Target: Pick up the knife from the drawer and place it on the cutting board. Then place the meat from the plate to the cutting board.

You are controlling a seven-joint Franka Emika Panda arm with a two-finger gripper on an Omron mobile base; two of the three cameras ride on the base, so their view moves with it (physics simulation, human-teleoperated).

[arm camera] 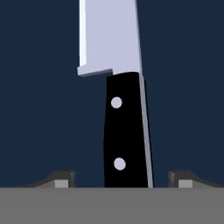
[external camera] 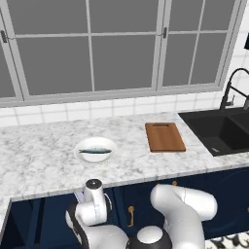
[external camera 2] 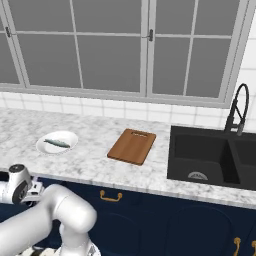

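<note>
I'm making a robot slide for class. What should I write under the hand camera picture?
Open fingers on either side of the knife, its black handle and silver blade lying in the dark blue drawer.

- The knife (arm camera: 124,109) is showing a smooth, pale silver-grey metal blade with a matt sheen, and a glossy black handle carrying two small light rivets.
- The drawer (arm camera: 43,109) floor is looking flat, matt navy.
- The counter (external camera: 44,160) is appearing as polished white marble with grey veining.
- The cutting board (external camera: 165,137) is reading as reddish-brown wood, smooth and matt, lying at 3 o'clock from the plate (external camera: 83,156).
- The plate is looking like plain white glazed ceramic.
- The meat (external camera: 95,151) is showing a silvery, slightly shiny skin.
- The sink (external camera: 219,133) is looking matt black.
- The wall tiles (external camera: 97,109) are looking glossy white.
</note>
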